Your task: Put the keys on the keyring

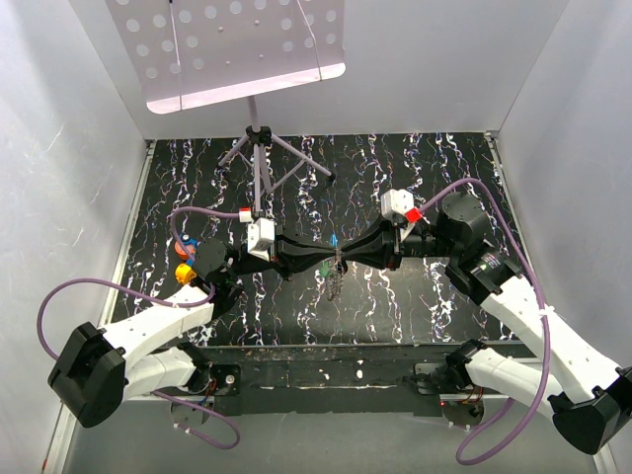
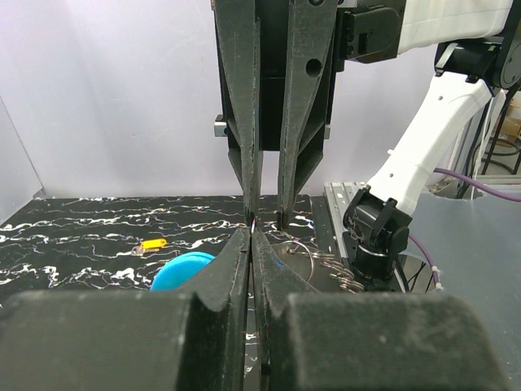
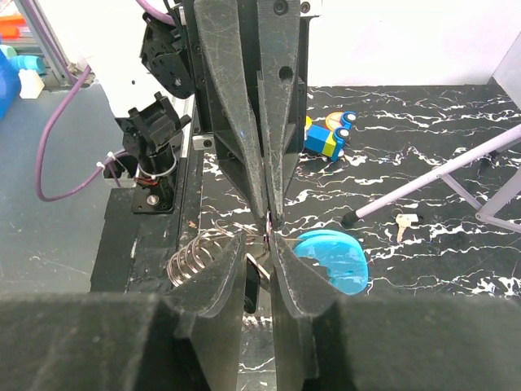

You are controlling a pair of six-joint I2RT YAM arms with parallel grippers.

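Observation:
My two grippers meet tip to tip above the middle of the marbled mat. The left gripper [image 1: 331,260] [image 2: 251,230] is shut on the thin wire ring of the keyring [image 3: 267,220]. A bright blue tag [image 3: 334,259] [image 2: 183,269] and a coil of metal rings [image 3: 191,257] [image 2: 342,273] hang from it. The right gripper [image 1: 346,259] [image 3: 259,242] faces it with its jaws a little apart. A dark-headed key [image 3: 252,281] hangs in that gap, and I see no grip on it. A loose key [image 3: 403,221] and a yellow-tagged key [image 2: 151,243] lie on the mat.
A purple-legged tripod stand [image 1: 259,148] carries a perforated white plate [image 1: 237,49] at the back centre. A blue and yellow toy [image 3: 330,138] sits on the mat by the left arm. White walls close in the left, right and back.

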